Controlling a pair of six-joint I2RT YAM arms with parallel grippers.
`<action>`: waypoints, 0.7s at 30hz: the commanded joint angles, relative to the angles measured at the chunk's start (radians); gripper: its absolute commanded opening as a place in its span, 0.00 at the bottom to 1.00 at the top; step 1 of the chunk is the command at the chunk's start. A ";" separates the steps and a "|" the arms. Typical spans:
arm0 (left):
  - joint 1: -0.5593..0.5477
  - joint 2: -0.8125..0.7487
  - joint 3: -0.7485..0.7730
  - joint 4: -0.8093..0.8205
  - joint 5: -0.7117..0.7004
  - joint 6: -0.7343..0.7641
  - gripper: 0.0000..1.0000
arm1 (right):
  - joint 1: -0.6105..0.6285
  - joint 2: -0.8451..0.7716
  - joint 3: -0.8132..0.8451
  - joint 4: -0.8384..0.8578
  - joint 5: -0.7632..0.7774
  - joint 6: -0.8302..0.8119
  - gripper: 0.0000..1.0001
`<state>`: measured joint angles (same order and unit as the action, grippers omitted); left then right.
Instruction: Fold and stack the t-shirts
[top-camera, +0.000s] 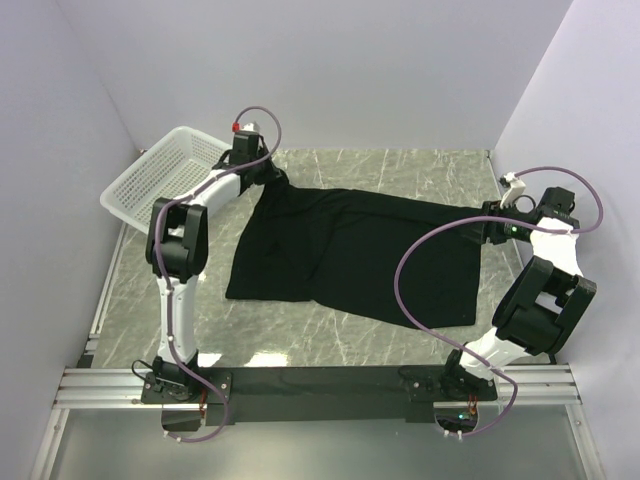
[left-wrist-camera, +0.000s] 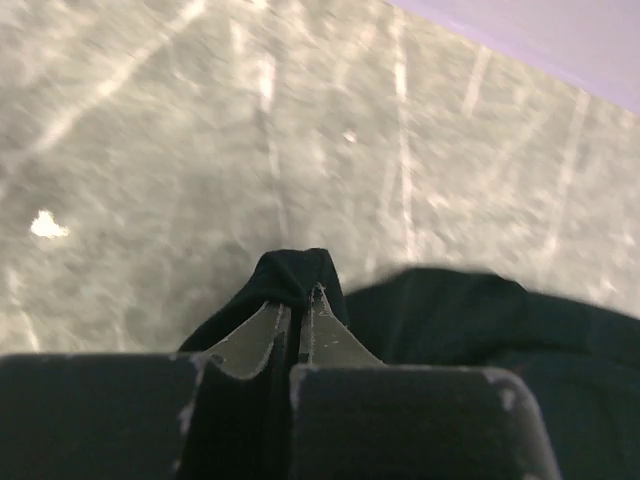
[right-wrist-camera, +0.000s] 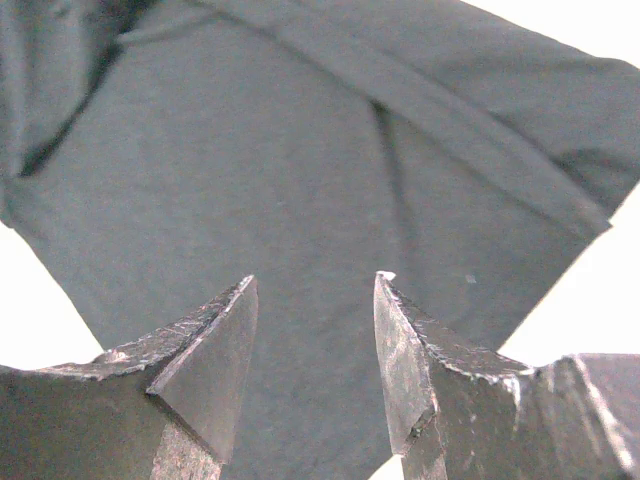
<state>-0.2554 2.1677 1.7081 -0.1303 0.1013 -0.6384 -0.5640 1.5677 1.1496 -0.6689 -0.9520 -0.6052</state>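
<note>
One black t-shirt (top-camera: 360, 250) lies spread across the marble table (top-camera: 400, 165), with a fold running through its left part. My left gripper (top-camera: 270, 176) is at the shirt's far left corner, beside the basket. In the left wrist view this gripper (left-wrist-camera: 298, 300) is shut on a pinched ridge of the black t-shirt (left-wrist-camera: 450, 310), which rises between the fingertips. My right gripper (top-camera: 485, 228) is at the shirt's right edge. In the right wrist view it (right-wrist-camera: 315, 285) stands open just above the t-shirt (right-wrist-camera: 300, 170), nothing between its fingers.
A white mesh basket (top-camera: 150, 180) sits tilted at the far left corner, next to the left arm. Purple walls close in the table on three sides. The metal base rail (top-camera: 320, 385) runs along the near edge. A purple cable (top-camera: 410, 270) loops over the shirt's right part.
</note>
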 joint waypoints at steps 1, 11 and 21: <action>0.010 0.035 0.082 0.047 -0.083 0.036 0.01 | -0.011 -0.018 -0.014 0.100 0.071 0.053 0.57; 0.011 0.104 0.149 0.090 -0.249 0.025 0.01 | -0.011 0.032 -0.016 0.347 0.238 0.163 0.57; 0.021 0.169 0.222 0.110 -0.209 0.055 0.08 | -0.004 0.241 0.163 0.241 0.291 0.165 0.56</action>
<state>-0.2451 2.3280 1.8805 -0.0830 -0.0952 -0.6086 -0.5701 1.7790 1.2404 -0.4038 -0.6853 -0.4541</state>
